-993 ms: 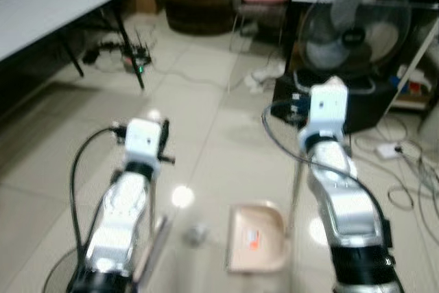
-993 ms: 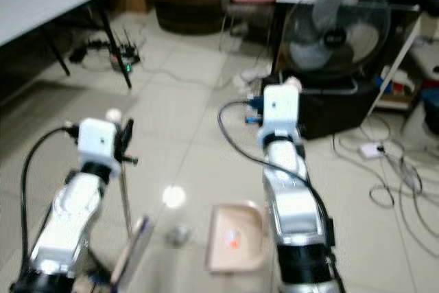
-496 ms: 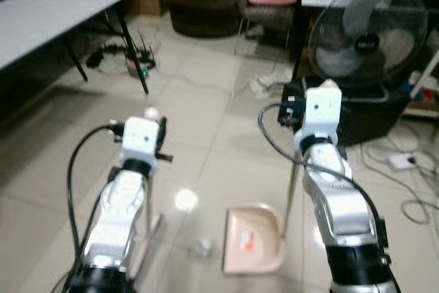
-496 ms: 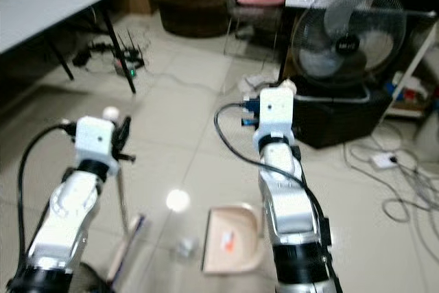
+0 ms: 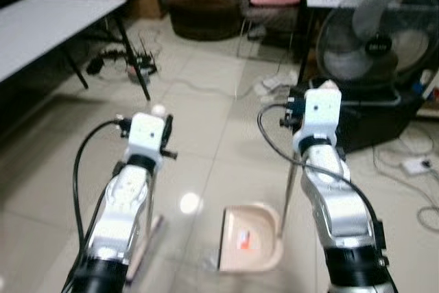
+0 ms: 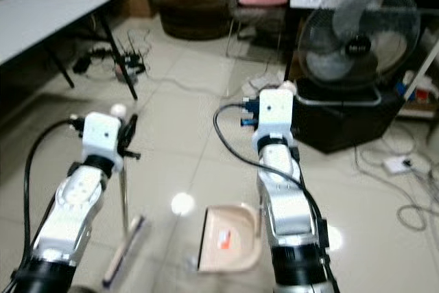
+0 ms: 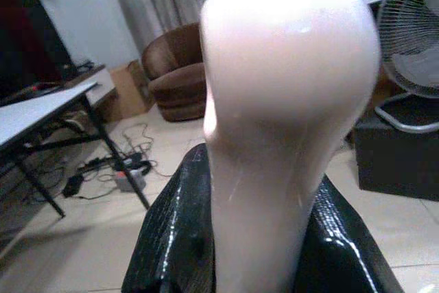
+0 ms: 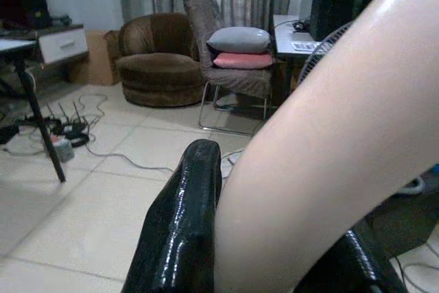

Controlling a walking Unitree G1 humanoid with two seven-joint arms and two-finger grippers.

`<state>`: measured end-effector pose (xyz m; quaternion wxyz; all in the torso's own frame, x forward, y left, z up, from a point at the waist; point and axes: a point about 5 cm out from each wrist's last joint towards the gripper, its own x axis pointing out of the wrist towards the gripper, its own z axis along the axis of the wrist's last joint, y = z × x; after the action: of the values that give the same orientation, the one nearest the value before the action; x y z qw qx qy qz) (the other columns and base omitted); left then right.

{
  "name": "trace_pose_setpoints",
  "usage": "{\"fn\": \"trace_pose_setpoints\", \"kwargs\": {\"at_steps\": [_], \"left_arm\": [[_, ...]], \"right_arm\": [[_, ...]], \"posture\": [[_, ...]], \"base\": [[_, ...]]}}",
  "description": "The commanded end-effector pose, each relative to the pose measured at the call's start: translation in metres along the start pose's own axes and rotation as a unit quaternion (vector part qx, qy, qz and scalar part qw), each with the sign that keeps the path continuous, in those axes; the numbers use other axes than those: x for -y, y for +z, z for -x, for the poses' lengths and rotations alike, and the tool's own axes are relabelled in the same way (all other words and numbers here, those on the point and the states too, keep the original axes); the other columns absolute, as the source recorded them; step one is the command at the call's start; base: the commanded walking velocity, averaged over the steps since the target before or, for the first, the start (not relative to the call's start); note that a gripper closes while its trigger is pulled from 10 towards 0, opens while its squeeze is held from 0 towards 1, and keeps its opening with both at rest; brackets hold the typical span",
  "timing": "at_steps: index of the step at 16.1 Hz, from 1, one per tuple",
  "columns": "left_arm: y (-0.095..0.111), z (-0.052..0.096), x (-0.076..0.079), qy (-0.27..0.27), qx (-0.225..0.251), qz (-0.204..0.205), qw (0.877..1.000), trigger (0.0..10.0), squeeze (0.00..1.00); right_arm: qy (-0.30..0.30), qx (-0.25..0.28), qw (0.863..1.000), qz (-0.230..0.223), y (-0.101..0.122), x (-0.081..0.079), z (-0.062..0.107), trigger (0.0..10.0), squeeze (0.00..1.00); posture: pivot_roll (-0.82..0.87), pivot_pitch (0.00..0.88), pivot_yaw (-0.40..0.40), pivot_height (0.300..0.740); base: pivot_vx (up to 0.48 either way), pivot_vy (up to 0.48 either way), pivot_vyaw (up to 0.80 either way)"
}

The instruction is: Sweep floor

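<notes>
Pale tiled floor [image 5: 226, 135] carries a small crumpled scrap [image 5: 208, 260] just beside the beige plastic dustpan [image 5: 250, 238]. Right hand [image 8: 274, 238] clamps the dustpan's upright handle, steadying it; left hand [image 7: 274, 238] grips the pink long-handled broom [image 5: 147, 238], poised to sweep inward.

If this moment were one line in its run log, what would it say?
left pincer: shut on broom handle | right pincer: shut on dustpan handle | dustpan: on floor | debris: beside dustpan

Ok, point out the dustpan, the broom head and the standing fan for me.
dustpan [image 5: 250, 237]: left eye view, its tray.
broom head [image 6: 123, 250]: right eye view, mid-length.
standing fan [image 5: 376, 39]: left eye view, grille centre.
</notes>
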<state>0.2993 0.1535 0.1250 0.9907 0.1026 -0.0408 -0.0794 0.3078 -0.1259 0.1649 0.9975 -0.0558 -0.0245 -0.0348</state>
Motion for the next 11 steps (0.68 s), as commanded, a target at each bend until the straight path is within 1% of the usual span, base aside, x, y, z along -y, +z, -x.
{"fn": "trace_pose_setpoints", "kwargs": {"at_steps": [1,2,4,5,7,8,11], "left_arm": [[0.004,-0.006,0.002,-0.004,0.007,0.027,1.0,10.0,0.0],[0.002,-0.006,0.001,-0.004,0.01,0.013,1.0,10.0,0.0],[0.002,-0.01,0.001,-0.004,0.023,-0.017,1.0,10.0,0.0],[0.003,-0.014,0.001,-0.001,0.028,-0.02,0.999,10.0,0.0],[0.003,-0.021,0.002,0.001,0.026,-0.019,0.999,10.0,0.0],[0.001,-0.024,0.003,0.005,0.025,-0.015,1.0,10.0,0.0],[-0.001,-0.03,0.006,0.021,0.028,0.008,0.999,10.0,0.0]], "right_arm": [[-0.013,0.035,0.999,0.025,0.007,0.006,-0.001,10.0,0.0],[-0.008,0.043,0.999,0.028,0.007,0.005,-0.001,10.0,0.0],[-0.012,0.043,0.999,0.023,0.001,0.007,0.0,10.0,0.0],[-0.013,0.043,0.999,0.021,0.0,0.009,-0.001,10.0,0.0],[-0.012,0.041,0.999,0.031,-0.001,0.01,-0.004,10.0,0.0],[-0.011,0.039,0.998,0.04,-0.002,0.01,-0.005,10.0,0.0],[-0.009,0.032,0.998,0.055,-0.009,0.011,-0.01,10.0,0.0]], "posture": [[-0.08,0.0,0.102,0.74],[-0.08,0.0,0.1,0.74],[-0.06,0.0,0.097,0.74],[-0.07,0.0,0.104,0.74],[-0.08,0.036,0.127,0.74],[-0.09,0.069,0.138,0.74],[-0.08,0.141,0.14,0.74]], "base": [[0.0,0.0,0.0],[0.0,0.0,0.0],[0.0,0.0,0.0],[0.0,0.0,0.0],[0.0,0.0,0.0],[0.0,0.0,0.0],[0.0,0.0,0.0]]}}
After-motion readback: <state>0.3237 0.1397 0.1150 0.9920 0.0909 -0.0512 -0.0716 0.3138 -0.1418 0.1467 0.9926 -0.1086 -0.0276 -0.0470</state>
